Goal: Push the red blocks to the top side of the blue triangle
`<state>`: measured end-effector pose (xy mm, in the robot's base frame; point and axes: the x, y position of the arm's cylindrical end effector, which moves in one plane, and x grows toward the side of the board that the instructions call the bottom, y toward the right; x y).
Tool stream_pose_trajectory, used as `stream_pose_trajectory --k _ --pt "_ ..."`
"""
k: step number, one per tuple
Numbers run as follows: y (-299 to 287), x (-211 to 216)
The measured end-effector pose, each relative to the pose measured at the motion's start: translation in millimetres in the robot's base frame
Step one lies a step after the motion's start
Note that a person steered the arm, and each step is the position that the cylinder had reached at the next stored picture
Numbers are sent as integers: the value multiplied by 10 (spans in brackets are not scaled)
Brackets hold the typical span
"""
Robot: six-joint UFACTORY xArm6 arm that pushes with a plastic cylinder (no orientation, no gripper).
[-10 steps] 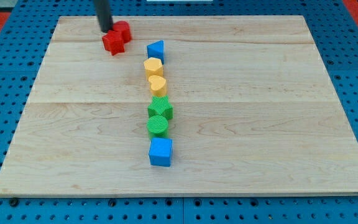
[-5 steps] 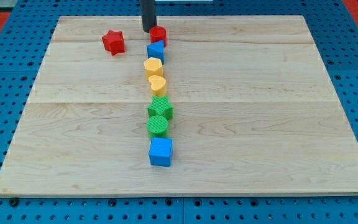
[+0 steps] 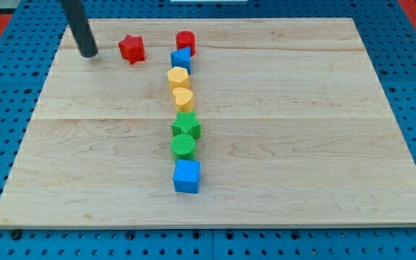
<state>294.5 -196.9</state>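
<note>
Red cylinder (image 3: 185,41) sits touching the blue triangle (image 3: 181,58) topside, red star (image 3: 131,48) remains left of it, so you push rightward from my tip (image 3: 89,53); no pincer fitted.

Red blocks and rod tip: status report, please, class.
My tip at the view's left of the red star, apart. Red cylinder already above blue triangle. Nothing between tip and star.

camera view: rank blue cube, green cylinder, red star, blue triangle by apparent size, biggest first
1. blue cube, clearly largest, though also nearest the view's bottom.
2. green cylinder.
3. red star and blue triangle: too alike to rank. Both sit far up the board, so distance may shrink them.
</note>
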Motion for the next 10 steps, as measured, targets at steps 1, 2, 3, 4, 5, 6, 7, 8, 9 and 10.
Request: stream_pose_trajectory --k 1,2,3,4,5,6,7,8,9,10 --pt "449 -22" --pt "517 -34" --pt "603 -95" --pt "762 -307" --pt "837 -518" --pt "960 -634" --pt "1105 -753" --pt "1184 -817" --pt "1148 -882" --pt "674 -826"
